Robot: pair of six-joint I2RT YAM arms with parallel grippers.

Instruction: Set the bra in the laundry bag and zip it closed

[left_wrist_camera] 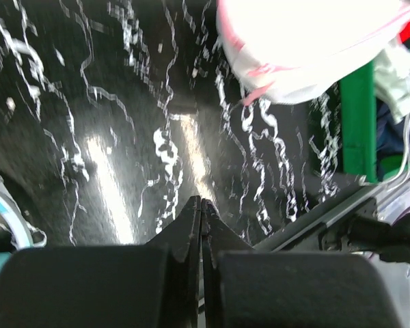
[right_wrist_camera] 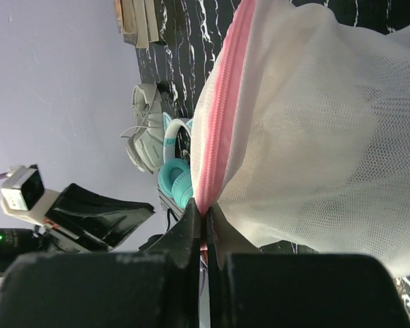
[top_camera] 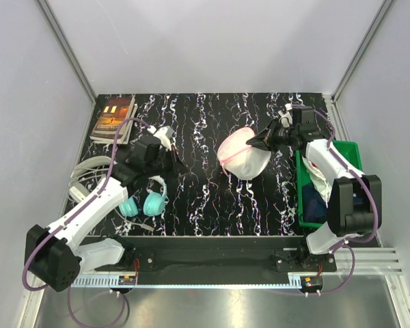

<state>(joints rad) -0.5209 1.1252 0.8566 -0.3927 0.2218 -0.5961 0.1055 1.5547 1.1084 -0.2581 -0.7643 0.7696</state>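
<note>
The black, white-veined table (top_camera: 212, 205) carries everything, with both arms reaching out from its near edge. Against the right edge stands a green bin (top_camera: 345, 145) with loose white and dark clothes inside, out of the way of the working area. Right of the table's middle, toward the far edge, is the laundry bag (top_camera: 240, 158). It is tilted up on one side rather than lying flat, because the right gripper (top_camera: 261, 143) has it by the rim. The wrist view shows that gripper's fingers pressed together on the end of the pink zip (right_wrist_camera: 215, 116), which fits a pull along the zip or a steadying grip. The two halves meet along the pink line where it shows, so the zip looks run at least most of the way. The bra is not visible on the table. It may already be inside the bag, but the white mesh shows no dark cloth, so that cannot be told. A stack of books (top_camera: 113, 116) sits in the far left corner, a coiled white cable (right_wrist_camera: 147, 140) lies by the left edge, and teal headphones (top_camera: 145, 203) lie nearer the near left, all apart from the bag. The left gripper (top_camera: 178, 162) hangs over bare table left of the middle, its fingers closed on nothing, probably waiting to brace the bag.
</note>
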